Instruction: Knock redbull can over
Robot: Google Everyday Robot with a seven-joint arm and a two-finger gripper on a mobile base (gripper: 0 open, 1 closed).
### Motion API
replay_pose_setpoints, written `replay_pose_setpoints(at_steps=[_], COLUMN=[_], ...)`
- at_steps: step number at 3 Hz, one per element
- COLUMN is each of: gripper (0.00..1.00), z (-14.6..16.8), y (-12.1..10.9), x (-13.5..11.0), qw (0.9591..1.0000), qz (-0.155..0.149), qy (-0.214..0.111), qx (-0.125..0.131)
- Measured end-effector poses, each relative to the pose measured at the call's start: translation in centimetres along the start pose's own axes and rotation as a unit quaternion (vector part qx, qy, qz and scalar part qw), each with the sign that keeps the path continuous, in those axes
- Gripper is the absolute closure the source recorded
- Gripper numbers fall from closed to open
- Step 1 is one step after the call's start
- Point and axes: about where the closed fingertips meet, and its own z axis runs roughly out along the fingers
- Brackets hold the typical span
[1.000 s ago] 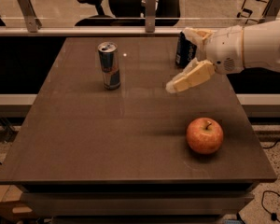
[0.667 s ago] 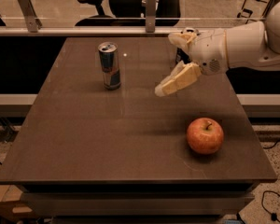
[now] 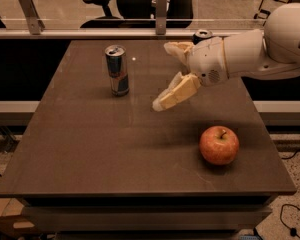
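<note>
The redbull can (image 3: 117, 70), slim, silver and blue with red markings, stands upright on the dark table (image 3: 90, 149) at the back left. My gripper (image 3: 166, 74) comes in from the right on a white arm and hangs above the table to the right of the can, apart from it. Its two cream fingers (image 3: 176, 93) are spread wide and hold nothing.
A red apple (image 3: 219, 144) lies at the front right of the table. The top of a dark can (image 3: 202, 35) shows behind my wrist at the back right. A rail and office chairs stand behind the table's far edge.
My gripper has moved left across the table toward the redbull can, now covering most of the dark can. The redbull can and apple have not moved.
</note>
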Motion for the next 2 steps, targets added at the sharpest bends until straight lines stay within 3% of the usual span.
replay_pose_setpoints(at_steps=[1, 2], gripper=[0.0, 0.0], z=[-0.7, 0.3], y=[0.3, -0.7], x=[0.2, 0.2], qw=[0.9998, 0.9992], qz=[0.014, 0.004], qy=[-0.002, -0.024], qx=[0.012, 0.031])
